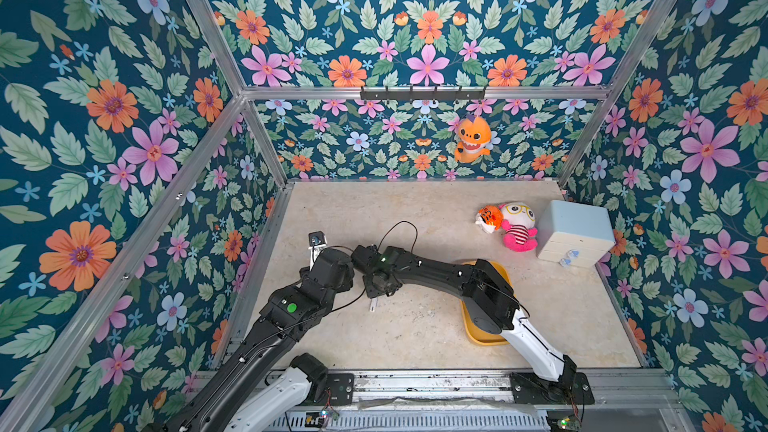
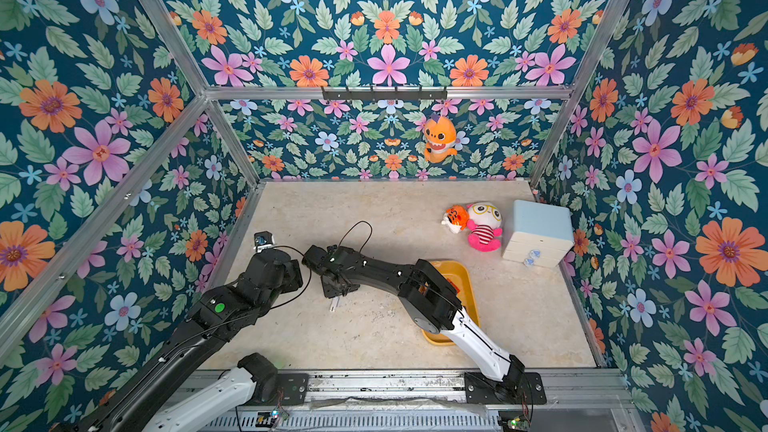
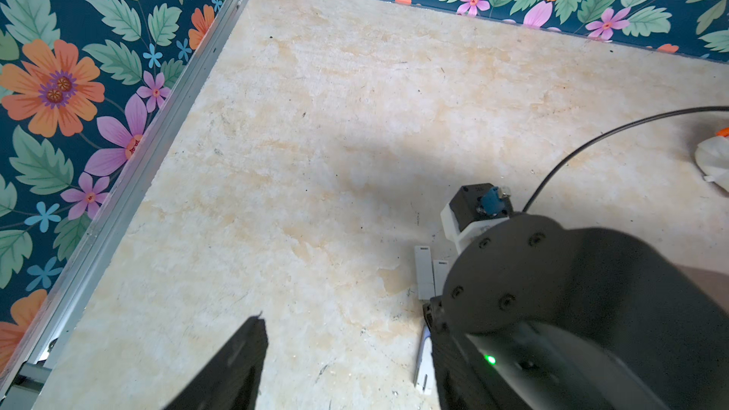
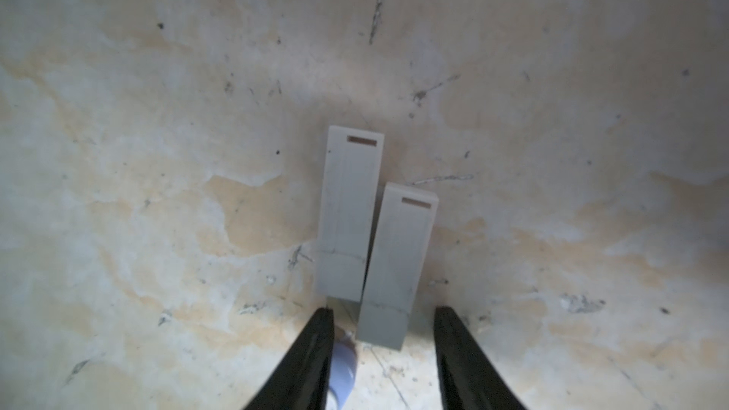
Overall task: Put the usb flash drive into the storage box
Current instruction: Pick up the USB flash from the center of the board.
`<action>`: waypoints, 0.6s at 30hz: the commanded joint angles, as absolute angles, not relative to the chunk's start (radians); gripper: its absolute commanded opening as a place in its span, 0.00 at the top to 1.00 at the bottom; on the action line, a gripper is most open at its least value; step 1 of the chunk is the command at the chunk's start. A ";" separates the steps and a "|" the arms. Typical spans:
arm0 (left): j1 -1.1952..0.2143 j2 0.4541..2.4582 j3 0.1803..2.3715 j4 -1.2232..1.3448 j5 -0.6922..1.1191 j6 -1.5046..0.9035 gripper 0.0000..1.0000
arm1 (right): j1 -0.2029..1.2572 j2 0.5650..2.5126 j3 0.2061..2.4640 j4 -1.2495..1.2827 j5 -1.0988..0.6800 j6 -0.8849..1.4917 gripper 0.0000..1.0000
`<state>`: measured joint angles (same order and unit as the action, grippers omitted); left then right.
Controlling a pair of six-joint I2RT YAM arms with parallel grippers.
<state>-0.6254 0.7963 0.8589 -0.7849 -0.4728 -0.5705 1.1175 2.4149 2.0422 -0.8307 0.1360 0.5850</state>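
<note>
Two grey-white usb flash drives (image 4: 350,211) (image 4: 398,266) lie side by side on the beige tabletop. A third, bluish-white drive (image 4: 342,368) lies by one black finger (image 4: 315,353); it also shows in both top views (image 1: 373,305) (image 2: 334,304). My right gripper (image 4: 384,325) is low over the table and open, its tips either side of the nearer grey drive's end, touching nothing. The storage box (image 1: 478,336) (image 2: 467,280), a yellow tray, lies to the right, partly under my right arm. My left gripper (image 3: 355,353) is open and empty; both fingers show.
A pale blue cabinet (image 1: 575,234) stands at the far right with a pink-and-white plush (image 1: 517,226) and a small orange tiger plush (image 1: 489,218) beside it. An orange plush (image 1: 471,139) hangs on the back wall. Floral walls enclose the table. My left wrist (image 1: 332,265) sits close to the right gripper.
</note>
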 commanded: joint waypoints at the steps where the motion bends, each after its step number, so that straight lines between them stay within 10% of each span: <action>1: -0.624 0.798 0.859 -0.779 -0.488 -0.568 0.29 | 1.118 2.437 2.048 -0.902 0.178 0.583 0.55; 18: -0.624 0.804 0.859 -0.778 -0.488 -0.569 0.29 | 1.114 2.478 2.094 -0.932 0.231 0.562 0.60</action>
